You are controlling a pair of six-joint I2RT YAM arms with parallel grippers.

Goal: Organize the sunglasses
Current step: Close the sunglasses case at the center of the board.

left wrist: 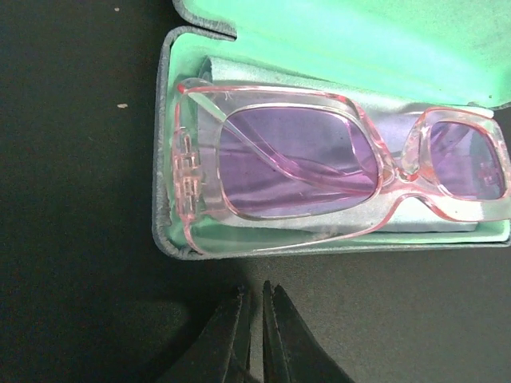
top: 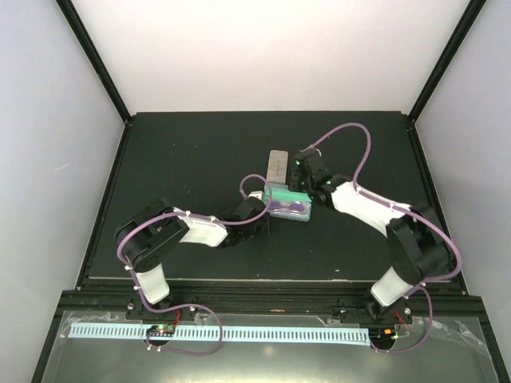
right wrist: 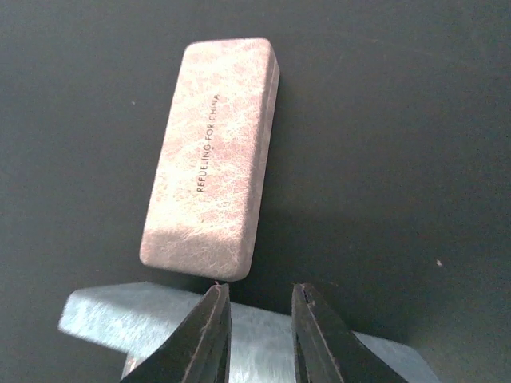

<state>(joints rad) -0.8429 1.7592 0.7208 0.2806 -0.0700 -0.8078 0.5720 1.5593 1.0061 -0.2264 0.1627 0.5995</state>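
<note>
The sunglasses (left wrist: 303, 159) have a clear pink frame and purple lenses. They lie folded in an open case (left wrist: 164, 231) with a green lining, which shows mid-table in the top view (top: 289, 204). My left gripper (left wrist: 254, 289) sits just short of the case's near rim, shut with nothing between its fingers; from above it is at the case's left end (top: 262, 211). My right gripper (right wrist: 259, 289) hangs open and empty over the raised blue-grey lid (right wrist: 96, 315), behind the case in the top view (top: 302, 177).
A closed beige-pink oblong case (right wrist: 215, 159) with printed lettering lies on the black mat just beyond the right fingers, at the upper middle from above (top: 276, 165). White walls stand round the mat.
</note>
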